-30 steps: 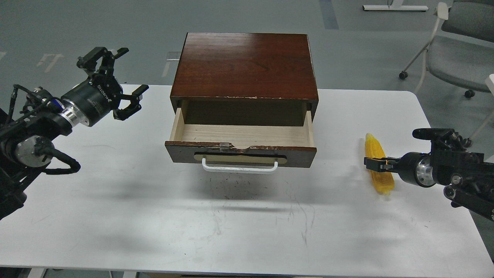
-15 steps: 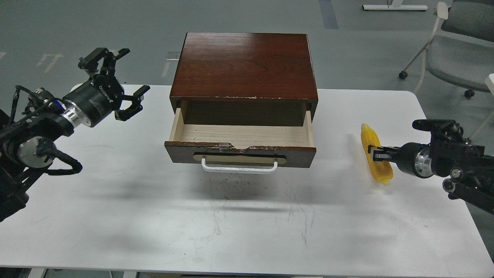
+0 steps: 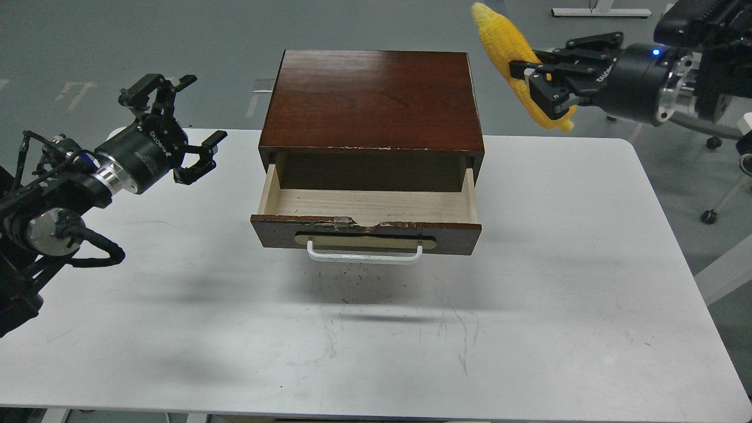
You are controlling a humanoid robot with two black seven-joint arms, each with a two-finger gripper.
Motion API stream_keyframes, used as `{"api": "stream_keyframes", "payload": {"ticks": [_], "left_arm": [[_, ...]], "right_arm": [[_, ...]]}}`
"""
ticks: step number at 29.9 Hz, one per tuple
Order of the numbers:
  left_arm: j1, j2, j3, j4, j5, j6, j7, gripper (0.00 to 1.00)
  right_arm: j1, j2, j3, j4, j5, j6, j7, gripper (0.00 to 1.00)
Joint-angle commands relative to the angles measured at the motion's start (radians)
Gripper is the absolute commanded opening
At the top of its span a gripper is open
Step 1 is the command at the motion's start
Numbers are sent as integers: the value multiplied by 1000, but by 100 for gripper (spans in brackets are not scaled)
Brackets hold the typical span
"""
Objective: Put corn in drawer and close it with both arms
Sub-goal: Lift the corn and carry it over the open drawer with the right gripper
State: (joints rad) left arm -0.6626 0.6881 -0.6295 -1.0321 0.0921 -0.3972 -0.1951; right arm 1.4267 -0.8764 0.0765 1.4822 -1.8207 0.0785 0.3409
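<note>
Right gripper: while it hangs high above the table's far right corner, the black two-finger right gripper (image 3: 537, 79) is clamped on the yellow tapered corn cob (image 3: 516, 61) about its middle.
Corn: held in the air, tilted, narrow tip up and to the left, thick end down and to the right; right of the cabinet's far corner, clear of both cabinet and table.
Left gripper: the black two-finger left gripper (image 3: 179, 126) hovers left of the cabinet with its fingers spread wide, holding nothing.
Drawer: the dark red-brown wooden drawer (image 3: 367, 218) with pale wood interior is pulled out toward the near side; its white bar handle (image 3: 364, 254) faces near.
Cabinet: the dark red-brown wooden cabinet (image 3: 373, 100) sits at the far middle of the white table (image 3: 529, 329).
</note>
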Motion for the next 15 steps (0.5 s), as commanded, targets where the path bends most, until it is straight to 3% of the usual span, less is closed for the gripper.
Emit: {"api": "stream_keyframes", "payload": {"ticks": [1, 2, 9, 15], "left_arm": [[-2, 4, -6, 0, 0, 0, 0, 100], [-2, 5, -9, 0, 0, 0, 0, 100], [0, -1, -10, 3, 0, 3, -1, 100], [0, 8, -12, 3, -2, 1, -6, 100]], "right_arm": [[23, 100, -1, 1, -153, 0, 119, 0], [38, 129, -4, 1, -211, 0, 148, 0], [51, 267, -66, -14, -361, 0, 148, 0], [52, 390, -98, -120, -361, 0, 148, 0]]}}
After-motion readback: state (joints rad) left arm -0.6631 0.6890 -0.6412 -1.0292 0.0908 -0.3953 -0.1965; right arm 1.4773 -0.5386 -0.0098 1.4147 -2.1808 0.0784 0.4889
